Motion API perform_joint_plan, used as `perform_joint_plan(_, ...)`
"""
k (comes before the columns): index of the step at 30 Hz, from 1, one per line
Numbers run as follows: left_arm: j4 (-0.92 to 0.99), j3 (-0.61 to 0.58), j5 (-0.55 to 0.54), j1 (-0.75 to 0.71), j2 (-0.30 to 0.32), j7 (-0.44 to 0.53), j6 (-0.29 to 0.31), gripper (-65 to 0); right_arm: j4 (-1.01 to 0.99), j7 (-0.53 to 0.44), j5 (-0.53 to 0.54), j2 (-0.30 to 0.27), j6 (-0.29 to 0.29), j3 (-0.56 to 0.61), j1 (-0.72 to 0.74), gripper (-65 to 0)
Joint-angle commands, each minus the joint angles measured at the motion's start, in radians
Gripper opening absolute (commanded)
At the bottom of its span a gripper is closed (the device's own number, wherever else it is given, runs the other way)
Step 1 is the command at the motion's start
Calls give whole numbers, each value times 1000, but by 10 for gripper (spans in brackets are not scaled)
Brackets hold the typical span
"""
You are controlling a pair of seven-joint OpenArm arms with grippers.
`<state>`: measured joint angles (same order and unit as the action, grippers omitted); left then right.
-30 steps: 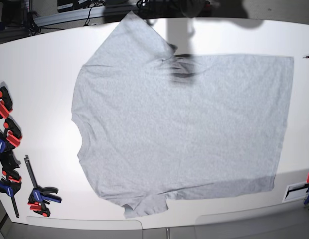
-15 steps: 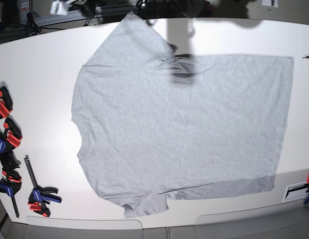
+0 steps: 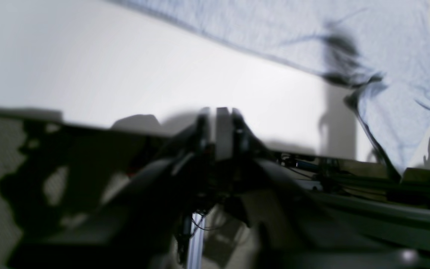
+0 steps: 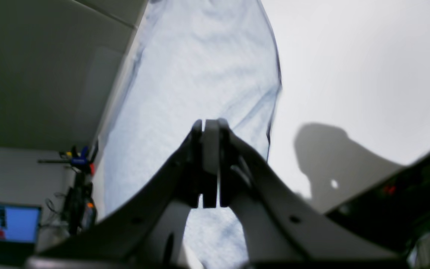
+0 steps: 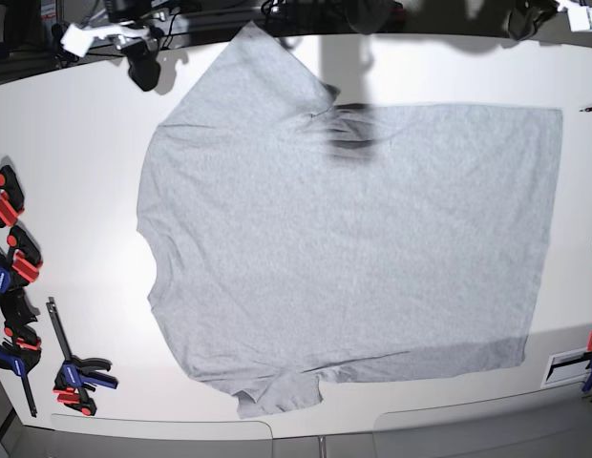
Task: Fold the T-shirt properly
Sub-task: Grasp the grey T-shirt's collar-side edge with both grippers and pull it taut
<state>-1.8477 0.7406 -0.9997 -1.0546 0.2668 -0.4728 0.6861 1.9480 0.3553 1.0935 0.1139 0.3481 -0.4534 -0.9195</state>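
Left gripper: jaws pressed together, nothing between them, positioned above the far edge of the white table. Right gripper: jaws likewise closed and empty, positioned over a sleeve of the T-shirt near the far edge.

In the base view, both grippers have newly entered at the far edge since half a second ago: the right gripper near the far left corner, the left gripper near the far right corner. The T-shirt is unchanged, spread flat and plain side up across the table centre, hem toward the right edge. The clamps remain along the left edge.
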Motion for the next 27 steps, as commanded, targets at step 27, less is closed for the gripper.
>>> perform_joint_plan(27,-12,9,-24,-1,39,-13,12,-458,-296,55,-92,42,-50,127,157,-383)
